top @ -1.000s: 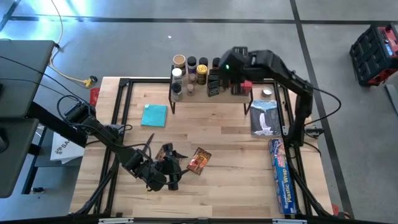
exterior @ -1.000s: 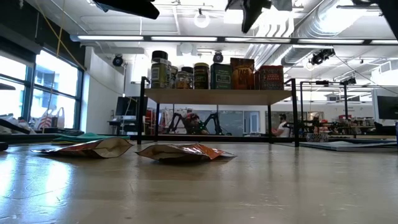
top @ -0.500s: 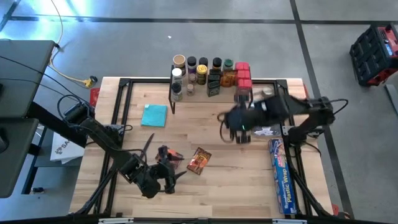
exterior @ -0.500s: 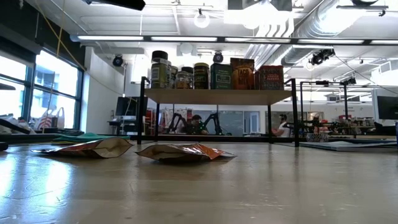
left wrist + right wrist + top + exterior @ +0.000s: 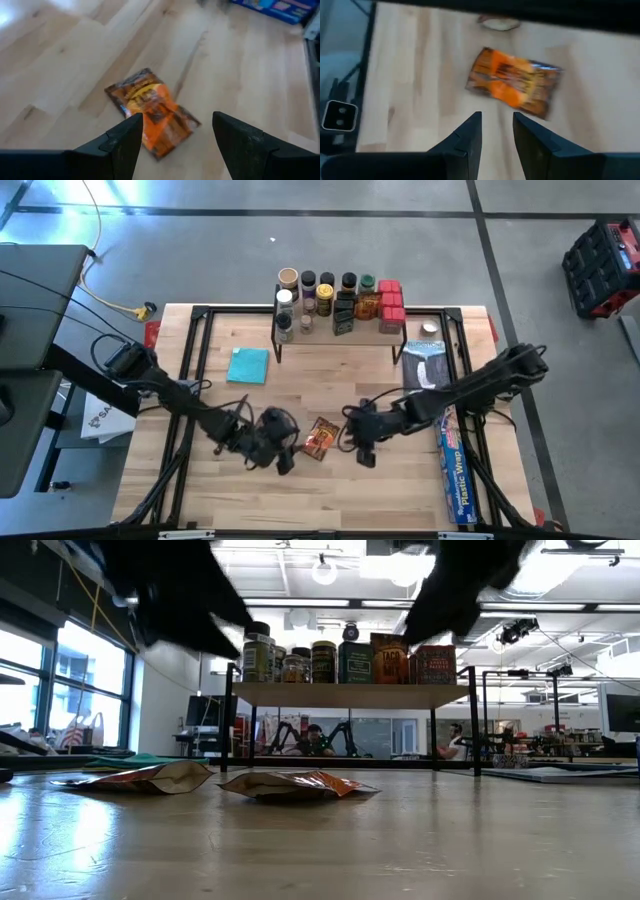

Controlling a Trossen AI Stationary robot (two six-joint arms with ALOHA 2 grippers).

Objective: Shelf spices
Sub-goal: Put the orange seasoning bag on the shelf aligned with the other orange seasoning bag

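Two orange packets lie flat on the table [image 5: 400,490]. One packet [image 5: 322,438] [image 5: 152,114] [image 5: 515,82] lies between my two grippers; the other [image 5: 140,778] is mostly hidden under my left arm in the high view. My left gripper [image 5: 285,448] [image 5: 175,145] hovers left of the middle packet, open. My right gripper [image 5: 358,448] [image 5: 497,135] hovers just right of it, fingers a little apart. The shelf [image 5: 340,338] [image 5: 350,693] stands at the far edge, with jars, tins and red boxes [image 5: 390,300] on its top.
A teal cloth [image 5: 248,365] lies left of the shelf. A dark package with a white shape on it and a long blue plastic-wrap box [image 5: 455,470] lie along the table's right side. Bare wood shows near the front edge. People sit in the room beyond the table.
My right gripper has left the shelf top, swung toward the near edge and come down to the right of the middle packet. My left gripper has come down a little toward the table. The packets and the shelf's containers have stayed put.
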